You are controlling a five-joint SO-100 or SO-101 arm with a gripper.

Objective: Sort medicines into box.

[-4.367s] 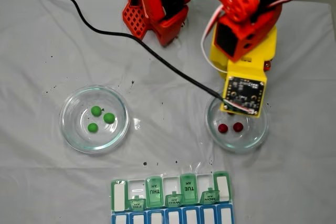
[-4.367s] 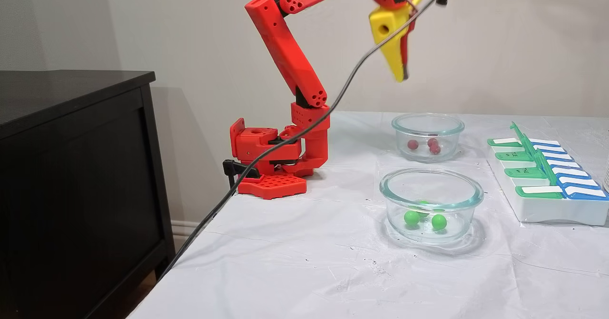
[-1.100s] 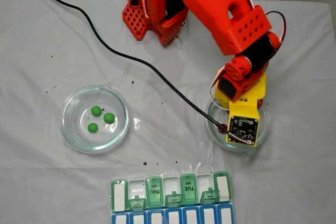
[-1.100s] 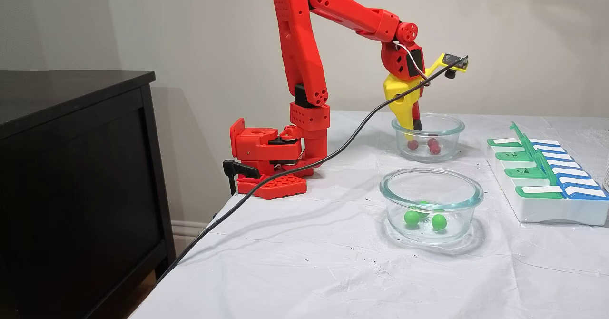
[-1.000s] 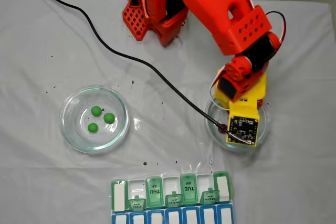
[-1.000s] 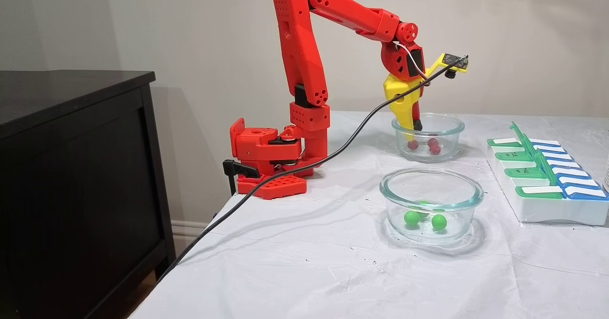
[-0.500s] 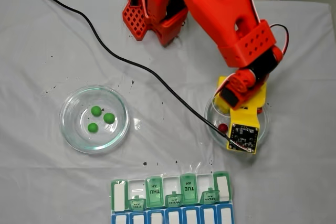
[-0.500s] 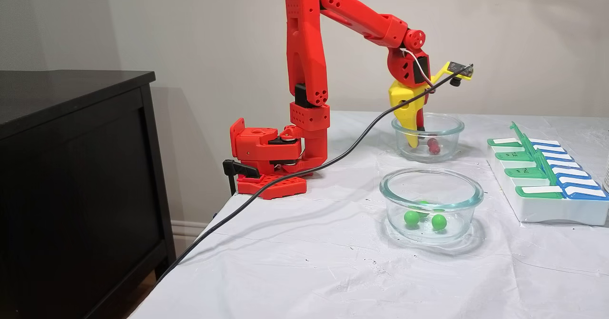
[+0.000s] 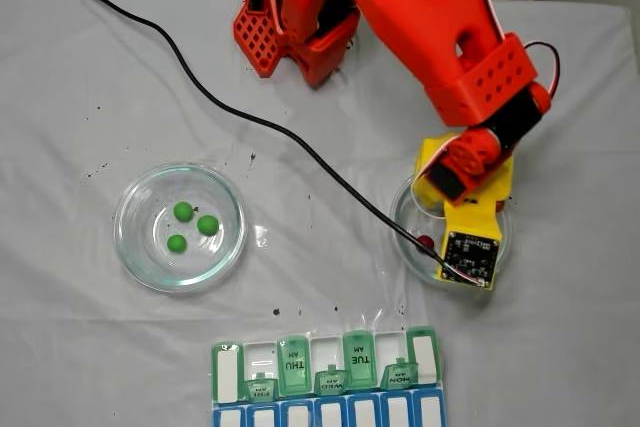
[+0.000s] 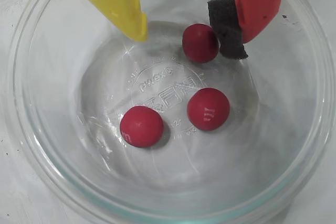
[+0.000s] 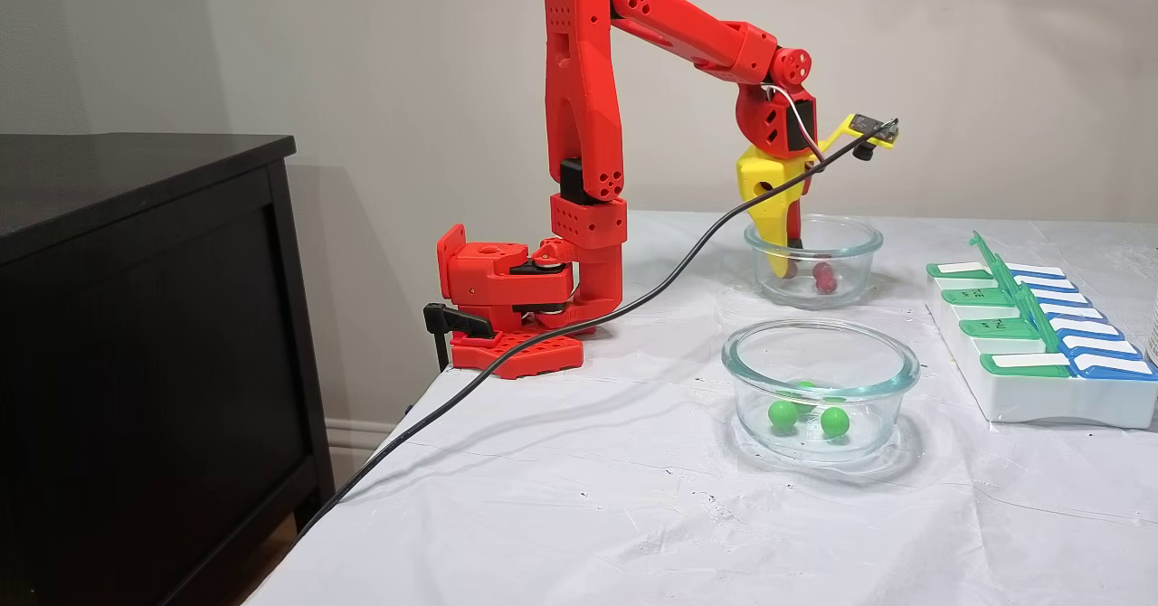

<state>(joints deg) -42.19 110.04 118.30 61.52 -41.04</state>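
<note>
The gripper [image 10: 186, 32] reaches down inside the glass dish [image 10: 47, 145] that holds the 3 dark red balls. In the wrist view its yellow finger [image 10: 123, 3] and its red finger [image 10: 260, 3], which carries a black foam pad [image 10: 227, 30], stand apart with a clear gap between them. One red ball [image 10: 200, 42] lies in that gap, touching or just beside the foam pad and well clear of the yellow tip; it is not squeezed. The second red ball [image 10: 208, 108] and the third red ball [image 10: 141, 126] lie nearer the middle of the dish floor, close to each other but apart.

In a fixed view from above, this dish [image 9: 408, 247] sits toward the right edge of the white-clothed table [image 9: 80, 327], mostly covered by the arm's yellow camera mount [image 9: 468, 247], and 1 red ball [image 9: 425, 243] peeks out at its left side. A second glass dish [image 9: 135, 252] toward the left edge holds 3 green balls [image 9: 207, 225] clustered together. The pill organizer [image 9: 325, 372] lies at the near edge, between the 2 dishes, with several green lids up, labels THU, WED, TUE and MON readable, and a blue row at the very edge.

From a fixed side view, the gripper [image 11: 785, 267] dips below the dish rim [image 11: 855, 231], and a black cable [image 11: 543, 344] trails off the table's edge.
</note>
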